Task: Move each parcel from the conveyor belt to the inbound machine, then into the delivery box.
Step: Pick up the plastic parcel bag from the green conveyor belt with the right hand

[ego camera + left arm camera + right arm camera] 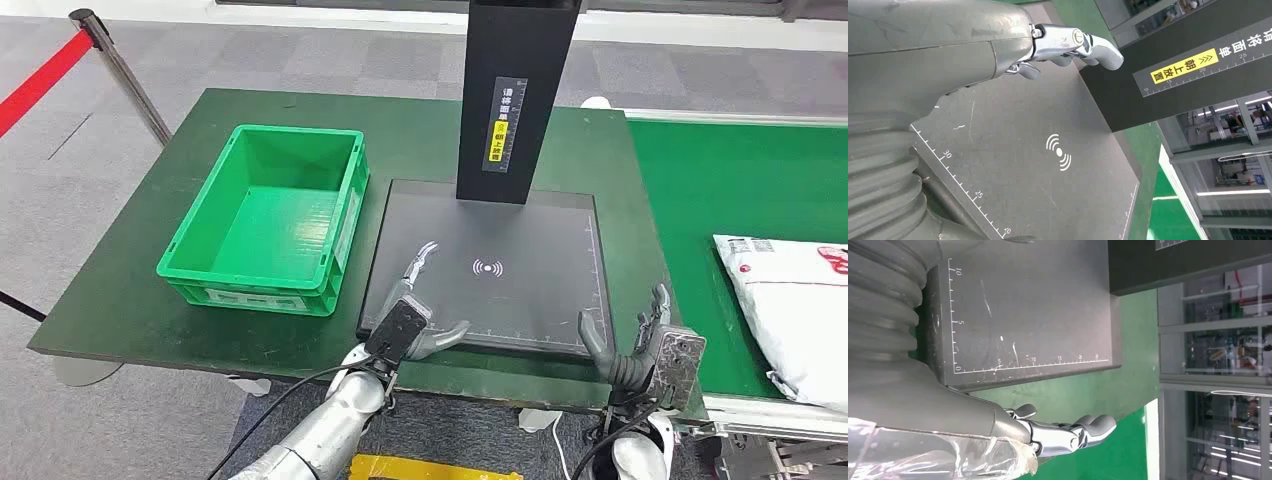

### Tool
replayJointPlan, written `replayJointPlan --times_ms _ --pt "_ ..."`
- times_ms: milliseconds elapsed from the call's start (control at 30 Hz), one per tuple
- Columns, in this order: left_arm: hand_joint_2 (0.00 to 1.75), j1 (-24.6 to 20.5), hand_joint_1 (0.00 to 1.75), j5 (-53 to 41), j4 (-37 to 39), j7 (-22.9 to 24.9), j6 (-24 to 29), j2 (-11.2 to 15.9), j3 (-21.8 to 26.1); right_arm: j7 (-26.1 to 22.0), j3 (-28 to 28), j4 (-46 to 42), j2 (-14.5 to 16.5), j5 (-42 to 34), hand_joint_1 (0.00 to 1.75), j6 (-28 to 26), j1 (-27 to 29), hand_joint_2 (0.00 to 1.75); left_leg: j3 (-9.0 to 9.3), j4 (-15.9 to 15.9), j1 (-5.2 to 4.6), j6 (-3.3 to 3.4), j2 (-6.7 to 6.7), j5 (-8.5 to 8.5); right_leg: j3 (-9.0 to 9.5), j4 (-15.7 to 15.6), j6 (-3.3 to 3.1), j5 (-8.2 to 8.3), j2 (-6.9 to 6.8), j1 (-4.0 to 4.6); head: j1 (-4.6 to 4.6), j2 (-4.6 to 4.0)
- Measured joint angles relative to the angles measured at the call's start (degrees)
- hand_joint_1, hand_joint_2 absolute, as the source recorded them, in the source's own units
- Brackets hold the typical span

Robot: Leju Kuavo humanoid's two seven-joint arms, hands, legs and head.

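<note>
Hands first: the left hand point(422, 300) hovers over the near left part of the inbound machine's scan plate point(530, 230), fingers spread and loosely curved, holding nothing. In the left wrist view the fingers reach out above the dark plate, with the wireless symbol point(1059, 151) just beyond them. The right hand point(640, 345) hangs at the plate's near right corner, over the green tabletop point(420, 120) between the plate and the conveyor belt point(740, 180); its fingers are also apart and empty, and the right wrist view shows them extended over green surface beside the plate's ruled edge point(1028, 365).

A black upright column point(515, 90) with a yellow label rises from the plate's far edge. The green delivery box point(270, 215) stands just left of the machine and has nothing in it. The white parcel point(790, 300), a soft plastic mailer with red print, lies on the belt at the right, well apart from both hands and partly cut off by the picture's edge.

Judging from this, the pickup has not begun. The likely trouble lies in the mailer itself: a slack bag may fold or slide out of a shallow one-handed grip, or drag along the belt's edge rail point(770, 415) if lifted too low. A wide swing toward the plate could also knock the column, and the left hand over the plate may get in the way of the set-down.
</note>
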Motion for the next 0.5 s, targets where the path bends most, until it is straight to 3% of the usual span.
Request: replayJointPlan --times_ms 500 --pt "1.75 -1.09 0.0 -0.07 1.47 -0.76 0.58 -0.31 0.0 -0.32 -0.08 0.94 0.02 1.52 0.0 2.42 -1.48 1.75 0.0 0.0 0.0 0.0 -0.01 0.0 0.01 0.0 0.0 0.01 -0.01 0.0 0.0 0.0"
